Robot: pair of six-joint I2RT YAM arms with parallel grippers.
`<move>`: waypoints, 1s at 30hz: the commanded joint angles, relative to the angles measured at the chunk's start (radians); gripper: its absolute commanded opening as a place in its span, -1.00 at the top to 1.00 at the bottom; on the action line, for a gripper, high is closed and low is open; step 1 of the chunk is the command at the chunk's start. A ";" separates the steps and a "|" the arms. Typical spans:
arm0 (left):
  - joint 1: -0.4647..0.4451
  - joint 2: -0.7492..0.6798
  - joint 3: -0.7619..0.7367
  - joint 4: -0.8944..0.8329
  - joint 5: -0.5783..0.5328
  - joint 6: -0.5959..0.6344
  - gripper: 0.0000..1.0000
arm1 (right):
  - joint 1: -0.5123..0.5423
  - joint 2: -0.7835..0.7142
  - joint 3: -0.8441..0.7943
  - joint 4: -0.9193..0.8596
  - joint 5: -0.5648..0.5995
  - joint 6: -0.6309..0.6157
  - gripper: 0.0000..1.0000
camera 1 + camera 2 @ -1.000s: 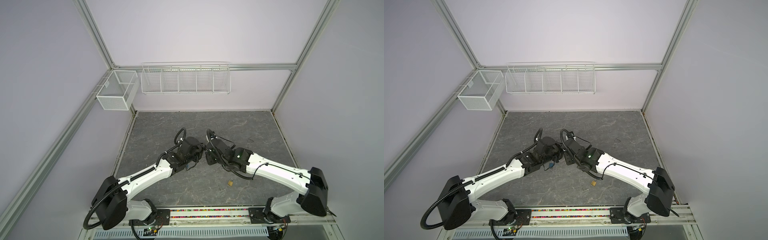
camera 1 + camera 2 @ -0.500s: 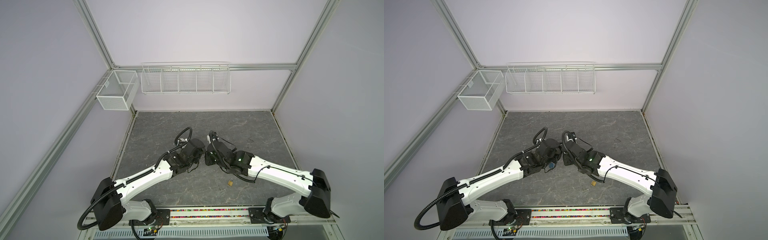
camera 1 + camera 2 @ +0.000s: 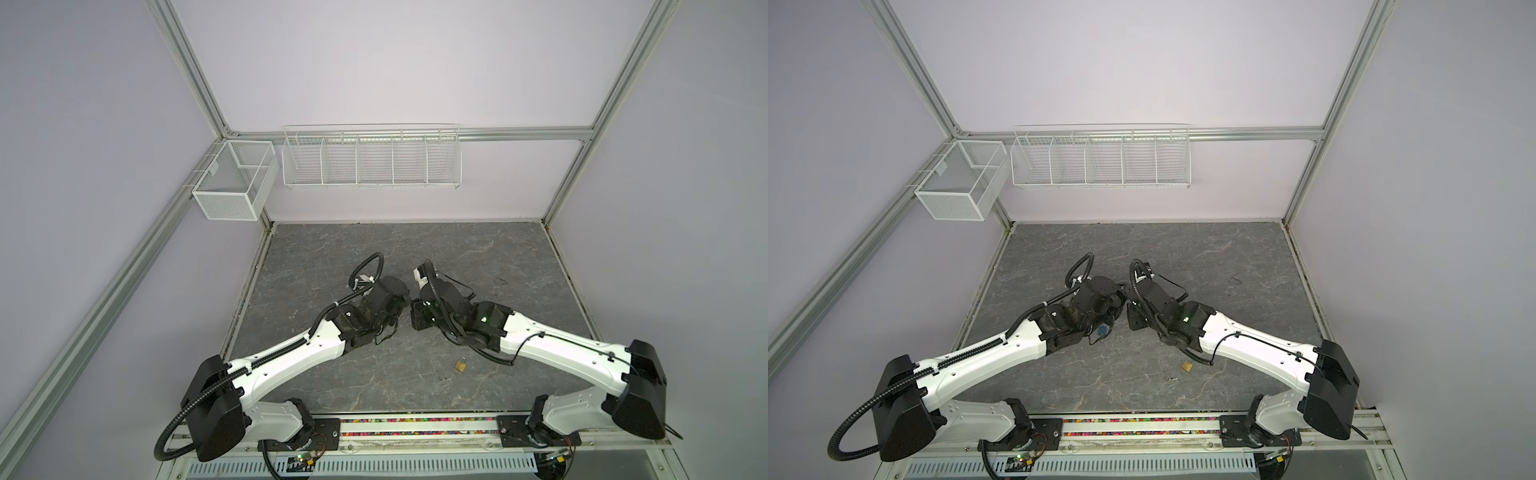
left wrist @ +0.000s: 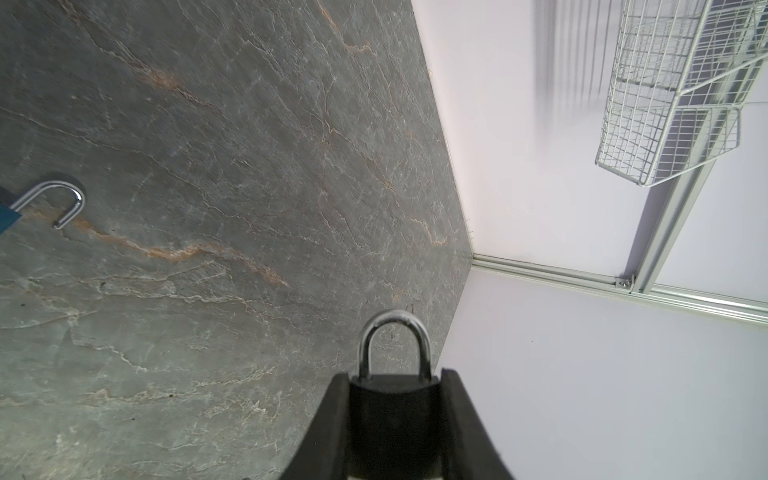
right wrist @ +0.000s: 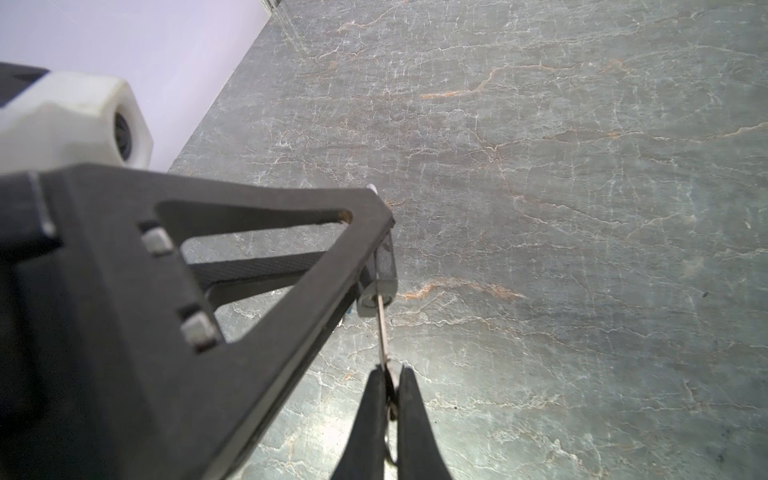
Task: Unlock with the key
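in both top views the two arms meet nose to nose over the middle of the table (image 3: 332, 249), so lock and key line up in the air. a small brass padlock (image 3: 460, 365) lies apart on the slab.

in the left wrist view the left gripper (image 4: 392, 384) clamps the black padlock (image 4: 392, 419) by its body, leaving the closed shackle (image 4: 392, 336) free to spring.

in the right wrist view the right gripper (image 5: 390, 388) pinches the key (image 5: 383, 328) tight, blade at the lock's base, ready to turn, i'd say.
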 commanded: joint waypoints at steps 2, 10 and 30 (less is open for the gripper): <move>-0.020 0.035 0.015 0.005 0.148 0.019 1.00 | 0.003 -0.054 0.020 0.191 -0.077 -0.050 0.86; -0.008 0.045 -0.003 0.037 0.171 0.000 1.00 | -0.008 -0.035 0.048 0.095 -0.067 -0.015 0.86; -0.045 -0.022 0.037 0.017 0.135 0.047 1.00 | -0.066 -0.028 0.044 0.259 -0.279 0.108 0.86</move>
